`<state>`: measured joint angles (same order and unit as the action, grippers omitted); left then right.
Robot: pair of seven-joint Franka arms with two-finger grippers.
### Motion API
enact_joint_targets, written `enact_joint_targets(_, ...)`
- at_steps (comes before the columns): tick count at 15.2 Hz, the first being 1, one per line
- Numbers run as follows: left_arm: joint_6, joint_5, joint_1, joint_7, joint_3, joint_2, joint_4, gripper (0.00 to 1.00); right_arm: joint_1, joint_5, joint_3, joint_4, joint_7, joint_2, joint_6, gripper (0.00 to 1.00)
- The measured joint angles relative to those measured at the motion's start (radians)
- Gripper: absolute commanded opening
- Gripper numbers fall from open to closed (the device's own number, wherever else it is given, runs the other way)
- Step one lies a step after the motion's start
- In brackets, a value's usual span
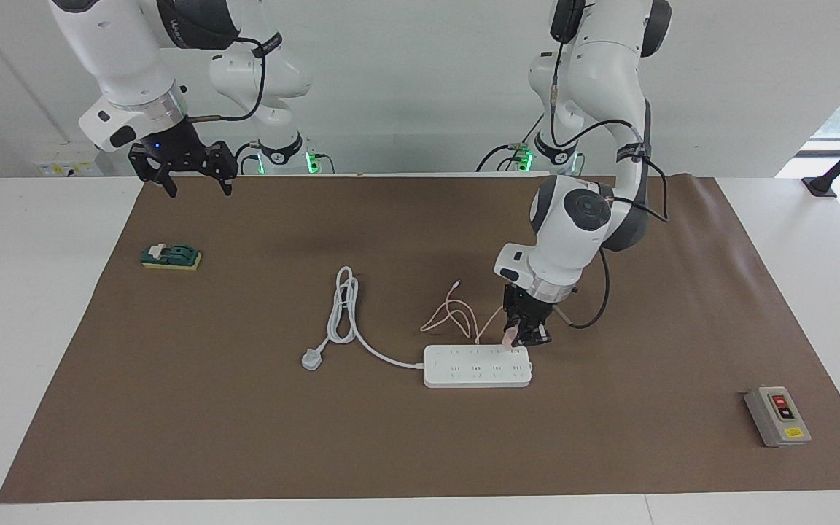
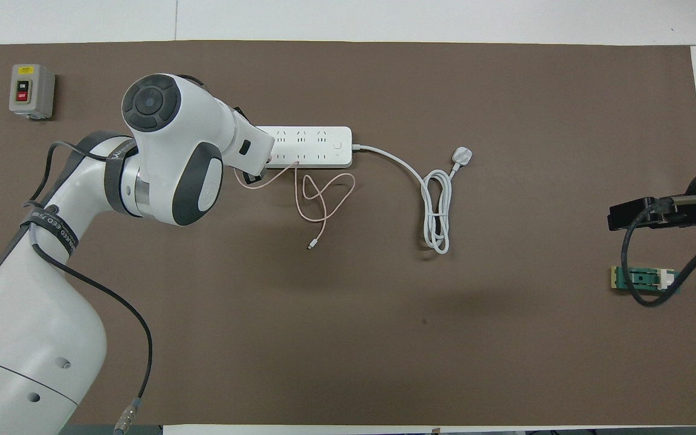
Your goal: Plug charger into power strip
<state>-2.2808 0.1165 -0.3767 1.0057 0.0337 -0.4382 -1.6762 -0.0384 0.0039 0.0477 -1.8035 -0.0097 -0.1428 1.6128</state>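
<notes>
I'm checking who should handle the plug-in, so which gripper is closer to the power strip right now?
Left. The left gripper, shut on the charger, is right over the power strip at its left-arm end. The right gripper waits open over the mat's edge near its base.

My left pincer (image 1: 520, 340) grips the pale-pink charger (image 1: 511, 337) at the flat white power strip's (image 1: 477, 366) left end, cable looping away.
</notes>
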Motion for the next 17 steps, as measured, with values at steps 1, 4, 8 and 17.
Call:
enact_joint_targets(1,-0.004,0.000,0.000,0.000,-0.001,0.000,0.000,0.00,0.000,0.000,0.000,0.000,0.000,0.000,0.000,1.00)
enact_joint_targets(4,-0.013,-0.003,0.001,0.000,-0.003,0.000,0.000,0.00,0.000,0.000,0.000,0.000,0.000,0.000,0.000,1.00)
enact_joint_targets(8,-0.039,-0.062,0.001,0.000,-0.005,0.000,0.000,0.00,0.000,0.000,0.000,0.000,0.000,0.000,0.000,1.00)
enact_joint_targets(17,-0.084,-0.097,0.001,0.001,-0.008,-0.008,-0.005,0.00,0.000,0.000,0.000,0.000,0.000,0.000,0.000,1.00)
